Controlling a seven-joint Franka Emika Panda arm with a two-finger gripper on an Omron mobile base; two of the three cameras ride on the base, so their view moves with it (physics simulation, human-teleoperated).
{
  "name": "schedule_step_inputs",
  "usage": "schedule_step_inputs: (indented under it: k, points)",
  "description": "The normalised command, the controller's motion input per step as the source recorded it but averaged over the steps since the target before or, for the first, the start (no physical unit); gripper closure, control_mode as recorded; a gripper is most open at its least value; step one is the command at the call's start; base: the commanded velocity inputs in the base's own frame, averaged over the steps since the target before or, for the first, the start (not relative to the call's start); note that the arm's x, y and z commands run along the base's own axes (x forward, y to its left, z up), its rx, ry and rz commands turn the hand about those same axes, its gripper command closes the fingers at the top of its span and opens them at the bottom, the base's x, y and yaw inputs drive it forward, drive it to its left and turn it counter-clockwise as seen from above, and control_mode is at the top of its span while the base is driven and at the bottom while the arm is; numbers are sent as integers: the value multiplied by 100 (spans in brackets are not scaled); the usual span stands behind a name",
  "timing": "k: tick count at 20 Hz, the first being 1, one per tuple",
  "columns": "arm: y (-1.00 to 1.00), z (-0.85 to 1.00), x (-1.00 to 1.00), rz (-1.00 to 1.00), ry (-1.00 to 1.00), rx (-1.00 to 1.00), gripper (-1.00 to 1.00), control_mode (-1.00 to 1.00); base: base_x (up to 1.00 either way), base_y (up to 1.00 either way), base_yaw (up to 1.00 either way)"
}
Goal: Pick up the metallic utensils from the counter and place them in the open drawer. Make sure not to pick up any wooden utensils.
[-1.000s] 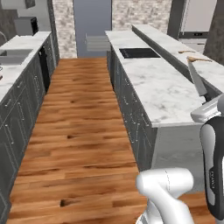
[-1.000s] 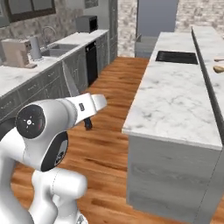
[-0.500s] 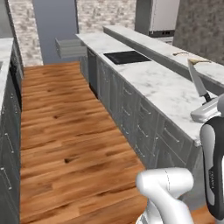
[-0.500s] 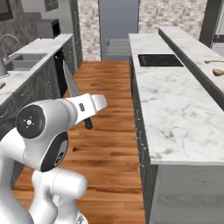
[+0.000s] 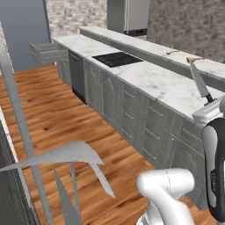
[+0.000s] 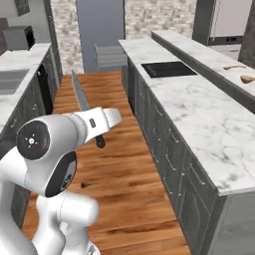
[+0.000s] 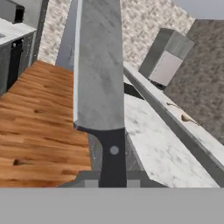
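Note:
My gripper (image 6: 103, 121) is shut on the black handle of the knife (image 6: 80, 96), one of the metallic utensils, whose silver blade stands upright. In the hand view the knife (image 7: 99, 65) rises from the gripper (image 7: 113, 180). In the left base view the knife (image 5: 200, 81) stands above the gripper (image 5: 210, 113). The marble counter (image 6: 199, 114) runs along my right. On its raised ledge lies the tan wooden spoon (image 6: 247, 78), with a thinner utensil (image 6: 232, 67) beside it. The open grey drawer (image 6: 110, 55) juts out at the counter's far end.
A black cooktop (image 6: 167, 68) is set into the counter. A fridge (image 6: 224, 25) stands at the far right. A second marble top with a sink (image 6: 12, 79) runs along the left. Wooden floor (image 6: 124, 164) lies between the two runs.
The whole picture has shifted, so the base has moved and turned; the counter is nearer and the drawer stands further left. The knife stays upright in the shut gripper.

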Motion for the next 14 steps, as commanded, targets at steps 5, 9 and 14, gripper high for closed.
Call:
schedule_step_inputs:
  k: [5,9,14]
  points:
    - [0,0,0,0,0,0,100,100,100,64,-20]
    - [0,0,0,0,0,0,100,100,100,79,-9]
    - [0,0,0,0,0,0,100,100,100,56,8]
